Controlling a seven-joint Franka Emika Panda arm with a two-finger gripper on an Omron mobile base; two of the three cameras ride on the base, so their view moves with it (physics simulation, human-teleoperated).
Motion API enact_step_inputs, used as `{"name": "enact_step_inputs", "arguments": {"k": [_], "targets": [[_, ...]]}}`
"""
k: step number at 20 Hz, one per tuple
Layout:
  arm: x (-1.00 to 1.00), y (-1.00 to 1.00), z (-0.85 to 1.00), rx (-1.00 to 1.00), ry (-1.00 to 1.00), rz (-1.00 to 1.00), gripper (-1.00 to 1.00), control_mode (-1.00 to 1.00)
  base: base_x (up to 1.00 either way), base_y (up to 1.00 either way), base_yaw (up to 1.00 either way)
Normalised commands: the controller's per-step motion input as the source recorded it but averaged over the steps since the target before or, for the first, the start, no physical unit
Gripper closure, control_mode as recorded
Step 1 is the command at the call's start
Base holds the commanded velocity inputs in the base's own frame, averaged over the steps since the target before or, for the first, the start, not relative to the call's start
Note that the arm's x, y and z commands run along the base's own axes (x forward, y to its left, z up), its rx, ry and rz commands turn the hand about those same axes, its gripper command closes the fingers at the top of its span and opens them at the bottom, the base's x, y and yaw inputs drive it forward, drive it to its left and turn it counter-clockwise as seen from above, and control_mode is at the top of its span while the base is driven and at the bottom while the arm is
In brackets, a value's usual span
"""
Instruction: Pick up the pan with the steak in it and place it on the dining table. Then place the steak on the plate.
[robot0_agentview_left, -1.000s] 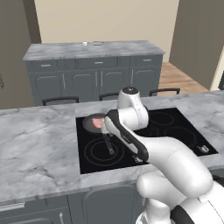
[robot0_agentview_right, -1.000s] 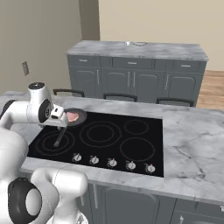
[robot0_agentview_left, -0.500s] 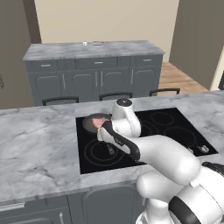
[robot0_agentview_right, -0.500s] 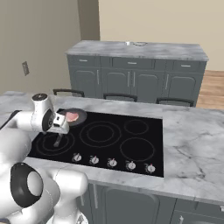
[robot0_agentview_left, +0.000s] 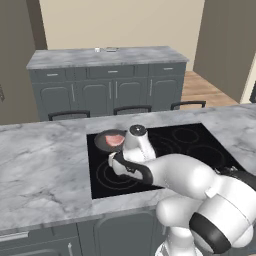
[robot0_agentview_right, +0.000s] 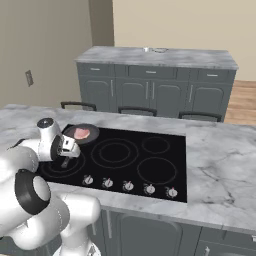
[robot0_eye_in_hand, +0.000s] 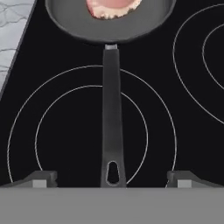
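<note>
The black pan sits on the rear left burner of the cooktop with the pinkish steak in it. From the right, the pan and the steak lie just beyond my hand. In the hand view the pan and the steak are at the top, and the long handle runs down the middle. My gripper is open, its fingertips wide apart on either side of the handle's end, not touching it. The dining table stands behind, with a small pale plate on it.
The black cooktop is set in the marble counter, with a row of knobs along its front. Chair backs stand between the counter and the dining table. A marble strip borders the cooktop at the left.
The arm has bent down and forward, and the hand has dropped low over the pan's handle. The jaws have stayed open. The pan and steak have not moved.
</note>
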Motion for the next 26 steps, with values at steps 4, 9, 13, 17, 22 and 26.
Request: {"name": "enact_step_inputs", "arguments": {"k": [4,9,13,17,22,26], "targets": [[0.12,-0.02,-0.16,0.00,-0.06,0.01,-1.00,-1.00,0.00,0.00,0.00],[0.08,0.00,-0.10,0.00,0.00,0.00,-1.00,-1.00,0.00,0.00,0.00],[0.25,0.00,-0.24,0.00,0.00,0.00,-1.00,-1.00,0.00,0.00,0.00],[0.30,0.01,-0.27,0.00,0.00,0.00,-1.00,-1.00,0.00,0.00,0.00],[0.23,0.14,-0.27,0.00,0.00,0.00,-1.00,-1.00,0.00,0.00,0.00],[0.18,0.25,-0.29,0.00,0.00,0.00,-1.00,-1.00,0.00,0.00,0.00]]}}
